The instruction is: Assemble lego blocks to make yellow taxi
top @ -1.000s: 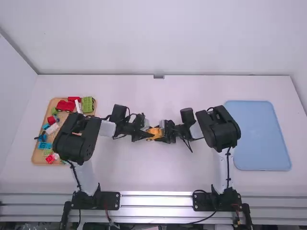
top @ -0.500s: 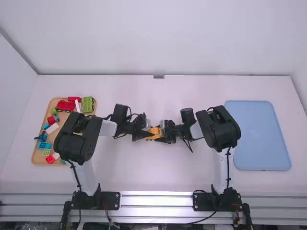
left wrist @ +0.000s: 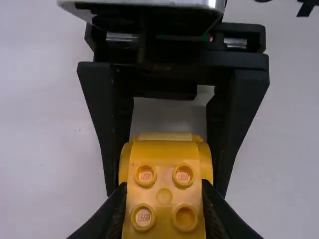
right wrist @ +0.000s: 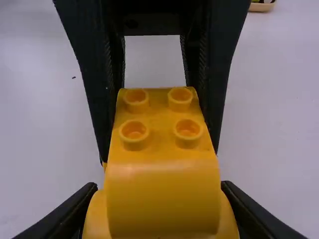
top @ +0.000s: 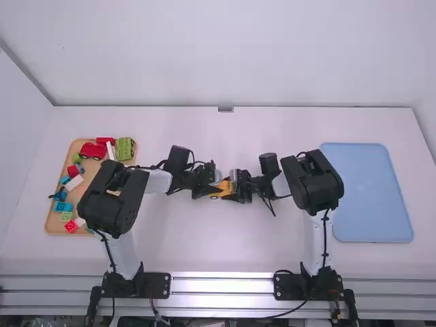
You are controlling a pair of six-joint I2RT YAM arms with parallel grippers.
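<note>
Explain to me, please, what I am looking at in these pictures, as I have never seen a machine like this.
Two robot arms with white links and black joints stand at a white table. The high view looks down from above and behind them; the two wrist views come from a camera on each arm's wrist, just behind its gripper.

On the table's left side is a tan, wood-coloured tray holding red, green, blue and white toy blocks; on the right lies a flat, light-blue rectangular tray.

Between the arms, the black left gripper and the black right gripper both grip one orange-yellow plastic toy with round studs on top, from opposite ends. It is presumably the taxi they are building.
</note>
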